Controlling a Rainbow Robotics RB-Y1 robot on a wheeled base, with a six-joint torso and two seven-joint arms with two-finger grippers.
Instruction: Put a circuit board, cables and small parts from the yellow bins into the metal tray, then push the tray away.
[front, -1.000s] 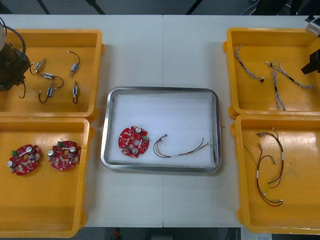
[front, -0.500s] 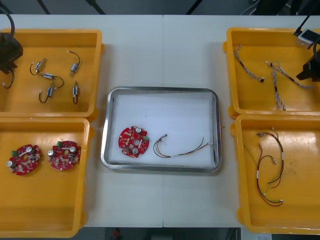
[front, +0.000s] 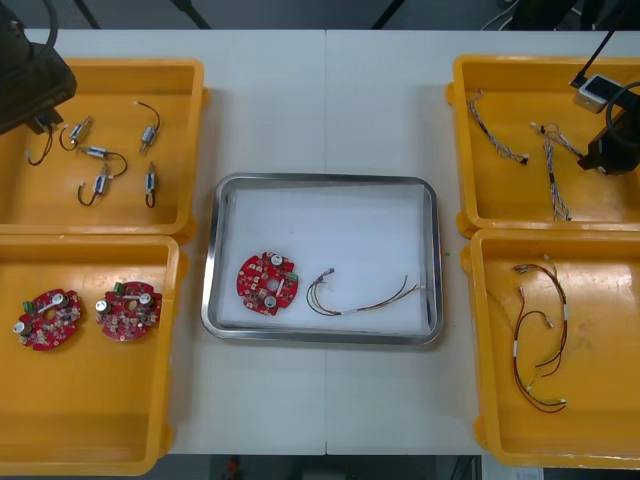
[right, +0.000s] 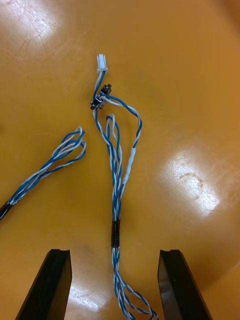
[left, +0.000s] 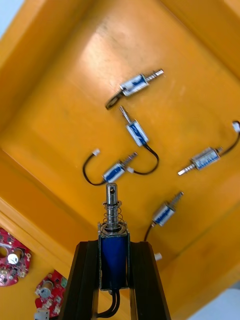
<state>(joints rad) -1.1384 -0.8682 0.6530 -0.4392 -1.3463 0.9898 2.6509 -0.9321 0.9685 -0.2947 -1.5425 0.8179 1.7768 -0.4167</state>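
I look down on a light table (front: 330, 110) (dark floor past its far edge). My left gripper (left: 114, 245) pinches a small metal part (left: 113, 205) above the far left yellow bin (front: 120, 66). My right gripper (right: 114, 255) hangs wide open astride a twisted blue and white cable (right: 116, 200). The metal tray (front: 320, 336) holds a circuit board (front: 267, 283) and a thin cable (front: 372, 304).

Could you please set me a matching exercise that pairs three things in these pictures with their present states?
Things:
1. left gripper
2. right gripper
3. metal tray

States:
A. open over a twisted blue and white cable
B. holds a circuit board and a cable
C. shut on a small metal part

Pairs: 1-C; 2-A; 3-B
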